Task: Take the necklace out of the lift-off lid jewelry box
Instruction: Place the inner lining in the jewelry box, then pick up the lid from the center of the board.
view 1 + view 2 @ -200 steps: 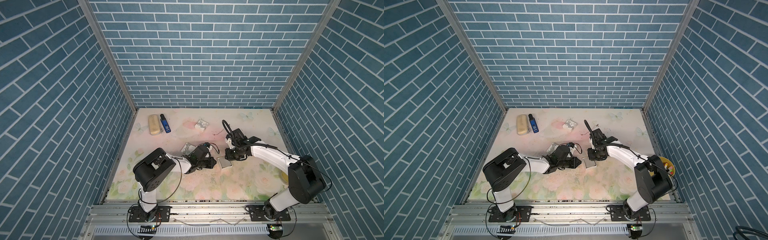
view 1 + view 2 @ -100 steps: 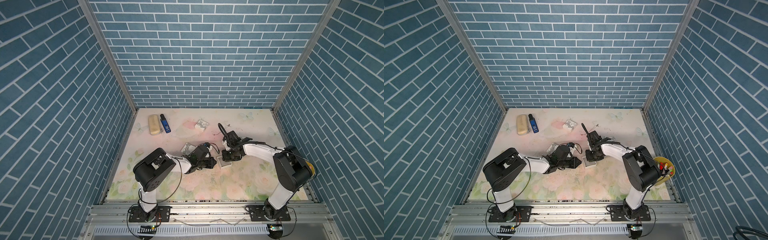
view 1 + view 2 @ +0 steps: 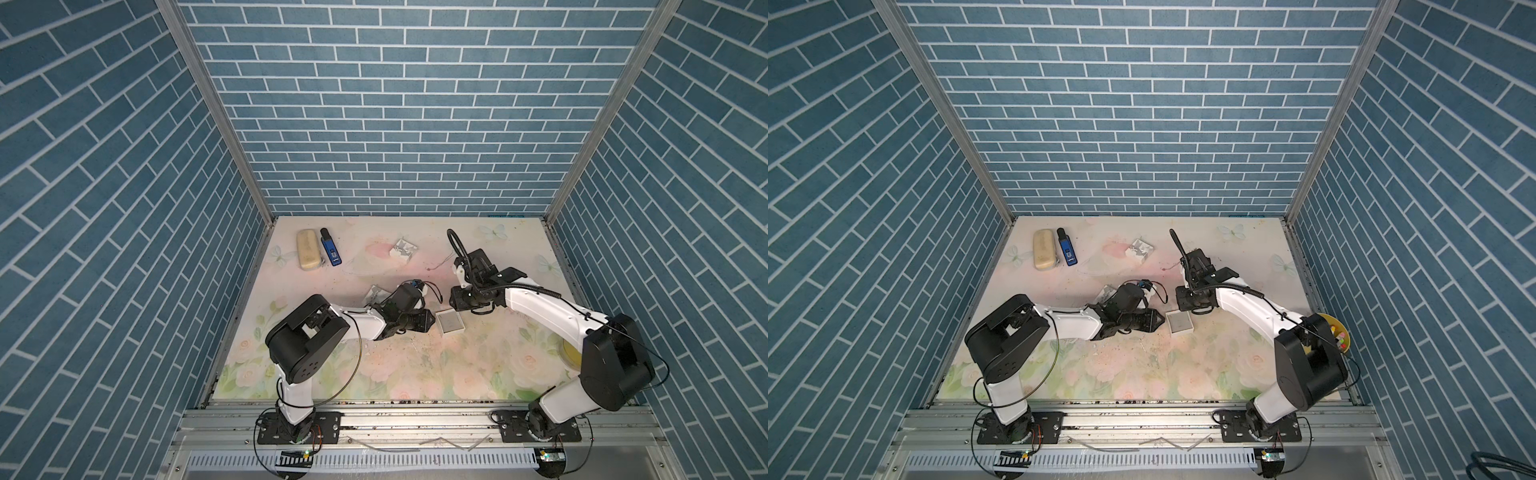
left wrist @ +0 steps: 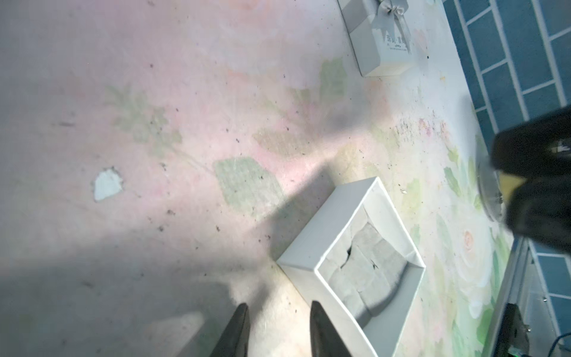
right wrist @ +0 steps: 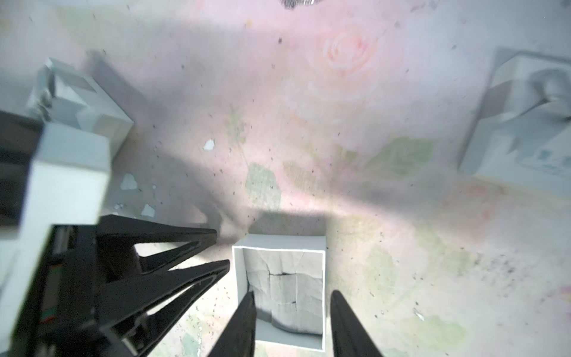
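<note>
The open white jewelry box [image 3: 449,323] [image 3: 1179,322] sits mid-table with only grey foam [image 5: 287,284] showing inside. My left gripper [image 3: 430,323] [image 4: 279,309] lies low beside it, open, with bare mat between its fingers and the box wall just outside one of them. My right gripper [image 3: 459,308] [image 5: 293,296] hangs over the box's far side, open, one finger at one wall and one outside the opposite wall. A thin strand with a reddish end, apparently the necklace [image 3: 438,264] [image 3: 1170,267], lies on the mat behind the right wrist.
Two closed grey-white gift boxes with bows stand nearby, one [image 3: 403,250] [image 4: 383,37] at the back, one [image 3: 375,293] behind the left arm. A beige case [image 3: 307,251] and blue device [image 3: 331,252] lie back left. A yellow bowl [image 3: 1337,332] sits at the right edge.
Both grippers have parted their jaws. The right arm swung left and came back. The box has stayed where it was.
</note>
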You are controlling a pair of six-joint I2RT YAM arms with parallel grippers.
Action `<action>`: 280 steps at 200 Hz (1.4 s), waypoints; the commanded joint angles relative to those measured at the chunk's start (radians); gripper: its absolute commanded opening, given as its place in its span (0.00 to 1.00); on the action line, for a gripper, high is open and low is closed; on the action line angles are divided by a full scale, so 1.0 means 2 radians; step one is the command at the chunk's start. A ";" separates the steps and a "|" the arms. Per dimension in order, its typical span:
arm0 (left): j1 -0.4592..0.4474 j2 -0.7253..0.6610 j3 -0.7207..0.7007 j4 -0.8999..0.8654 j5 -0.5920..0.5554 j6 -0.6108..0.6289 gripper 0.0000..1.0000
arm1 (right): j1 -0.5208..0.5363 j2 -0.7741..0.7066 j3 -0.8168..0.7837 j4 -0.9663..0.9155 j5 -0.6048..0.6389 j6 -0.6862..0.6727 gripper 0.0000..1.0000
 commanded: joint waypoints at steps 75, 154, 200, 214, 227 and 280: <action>0.001 0.035 0.171 -0.105 -0.040 0.147 0.76 | -0.164 0.096 0.095 -0.037 -0.028 -0.055 0.99; 0.001 0.094 0.254 -0.122 -0.027 0.185 0.75 | -0.195 0.218 0.187 -0.064 -0.021 -0.086 0.99; 0.002 0.117 0.272 -0.120 -0.014 0.187 0.74 | -0.204 0.258 0.212 -0.070 -0.033 -0.092 0.98; 0.003 0.121 0.271 -0.117 -0.012 0.185 0.74 | -0.204 0.267 0.216 -0.068 -0.043 -0.095 0.96; 0.003 0.123 0.271 -0.115 -0.009 0.184 0.74 | -0.204 0.275 0.219 -0.068 -0.048 -0.096 0.93; 0.007 0.121 0.263 -0.113 -0.007 0.179 0.71 | -0.203 0.287 0.222 -0.073 -0.053 -0.101 0.81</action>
